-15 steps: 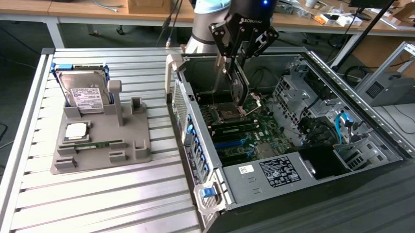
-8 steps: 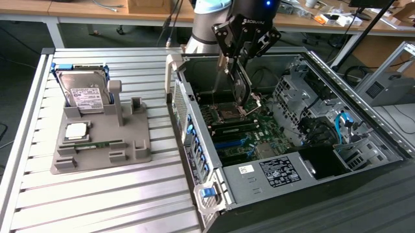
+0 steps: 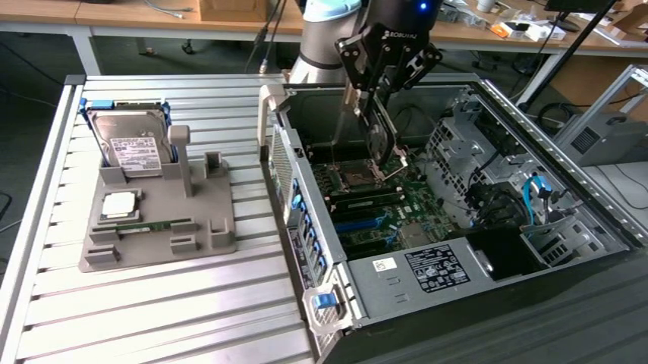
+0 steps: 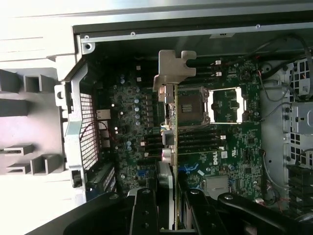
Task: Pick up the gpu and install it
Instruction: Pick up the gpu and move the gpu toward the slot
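End effector (image 4: pixel 172 198) is clamped on the gpu (image 4: pixel 176 63), card hanging edge-on right below it, upper middle of the exterior view, over the motherboard (image 3: pixel 369 216) in the open case (image 3: pixel 567 167).

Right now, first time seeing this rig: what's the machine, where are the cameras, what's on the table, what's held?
A robot arm with a two-fingered tool. One picture comes from a camera off the arm; the other from a camera on its wrist, looking past the tool. The tool is shut on the gpu, a card held on edge over the motherboard inside an open computer case. Beside the case, on the table, a grey holder carries a hard drive and a memory stick.
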Controlling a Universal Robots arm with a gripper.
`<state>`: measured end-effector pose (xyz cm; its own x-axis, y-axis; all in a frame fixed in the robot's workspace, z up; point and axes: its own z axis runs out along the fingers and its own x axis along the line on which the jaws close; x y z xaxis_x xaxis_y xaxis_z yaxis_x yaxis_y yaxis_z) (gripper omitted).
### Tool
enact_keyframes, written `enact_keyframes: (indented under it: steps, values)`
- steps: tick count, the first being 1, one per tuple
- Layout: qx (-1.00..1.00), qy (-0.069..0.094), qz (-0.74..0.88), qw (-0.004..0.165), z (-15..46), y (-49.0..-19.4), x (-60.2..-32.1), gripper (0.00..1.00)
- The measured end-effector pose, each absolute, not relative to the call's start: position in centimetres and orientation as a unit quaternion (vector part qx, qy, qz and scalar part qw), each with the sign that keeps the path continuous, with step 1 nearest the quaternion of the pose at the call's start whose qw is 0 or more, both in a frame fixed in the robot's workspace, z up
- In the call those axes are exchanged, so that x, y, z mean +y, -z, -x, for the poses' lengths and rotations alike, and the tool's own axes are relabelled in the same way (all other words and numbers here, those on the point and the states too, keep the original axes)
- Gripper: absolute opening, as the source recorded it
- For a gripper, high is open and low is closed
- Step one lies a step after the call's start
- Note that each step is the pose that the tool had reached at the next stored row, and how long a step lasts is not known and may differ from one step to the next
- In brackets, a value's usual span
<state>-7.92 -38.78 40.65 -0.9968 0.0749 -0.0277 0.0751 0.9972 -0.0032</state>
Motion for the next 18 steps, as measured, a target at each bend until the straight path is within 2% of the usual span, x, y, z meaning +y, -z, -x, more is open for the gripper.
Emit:
enact_keyframes:
  steps: [18]
  values:
    - [0.999,0.002,-0.038,0.014,6.6,-40.4,-38.8,0.27]
